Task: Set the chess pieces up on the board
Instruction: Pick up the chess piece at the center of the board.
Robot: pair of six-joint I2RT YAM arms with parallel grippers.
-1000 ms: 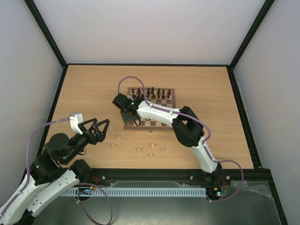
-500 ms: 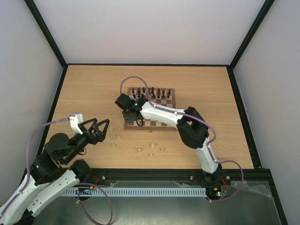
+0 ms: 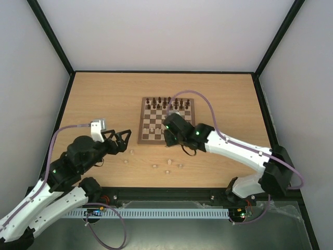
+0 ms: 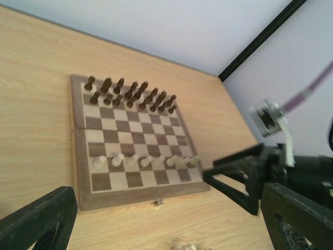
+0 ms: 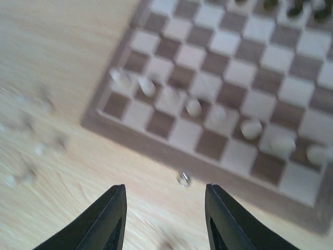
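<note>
The board (image 3: 140, 121) lay flat on the table (image 3: 93, 104), toward the far side. It held dark pieces (image 4: 132, 94) in its two far rows, standing upright and close together. The second row from the near edge carried a line of eight pale pieces (image 4: 146, 161), one to a square. The nearest row and the middle rows were bare squares. In the right wrist view these pale pieces were blurred, and their types could not be told.

More pale pieces (image 3: 154, 166) lay scattered on the table in front of the board, apart from one another and from the board. Whether they stood or lay on their sides could not be told. One small greyish thing (image 5: 183, 178) sat just beside the board's near border; what it was could not be made out.

The right gripper (image 5: 165, 219) hung over the table at the board's near edge. Its fingers were partly spread with nothing between them.

The left gripper (image 3: 118, 140) hung over the table to the left of the board, near the loose pieces. Its fingers were spread wide and held nothing.
</note>
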